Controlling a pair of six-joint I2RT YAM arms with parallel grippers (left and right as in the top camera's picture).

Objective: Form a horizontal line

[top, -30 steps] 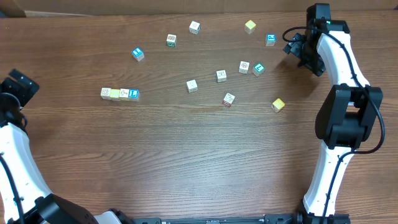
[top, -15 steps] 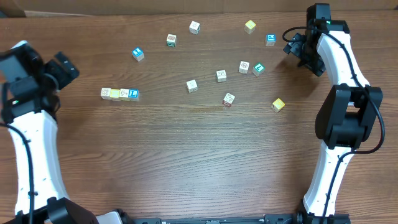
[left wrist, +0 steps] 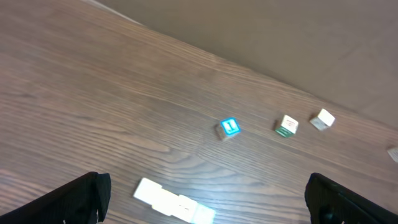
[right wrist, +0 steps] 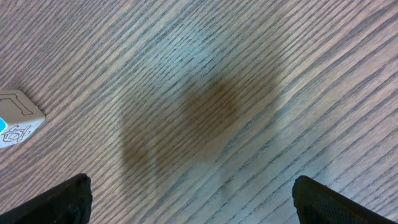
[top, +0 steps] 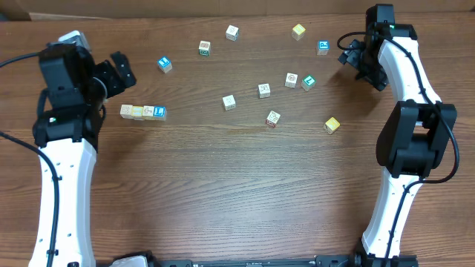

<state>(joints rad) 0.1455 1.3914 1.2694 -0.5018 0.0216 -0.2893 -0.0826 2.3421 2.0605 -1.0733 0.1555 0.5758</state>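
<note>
A wooden bench is seen from above, with small printed cubes scattered across its far half. The horizontal line — four touching cubes, white, yellow, white, blue — lies toward the left side of the bench, apart from the loose ones. The left claw hovers near the row's white end, on its far side in the overhead view and not touching it, with fingers spread wide and holding nothing. Its wrist camera shows the row low in the frame between two dark fingertips, with a loose blue cube farther off. The right claw sits well apart at the far right of the bench, near a second blue cube — its jaws are spread and empty over bare wood.
</note>
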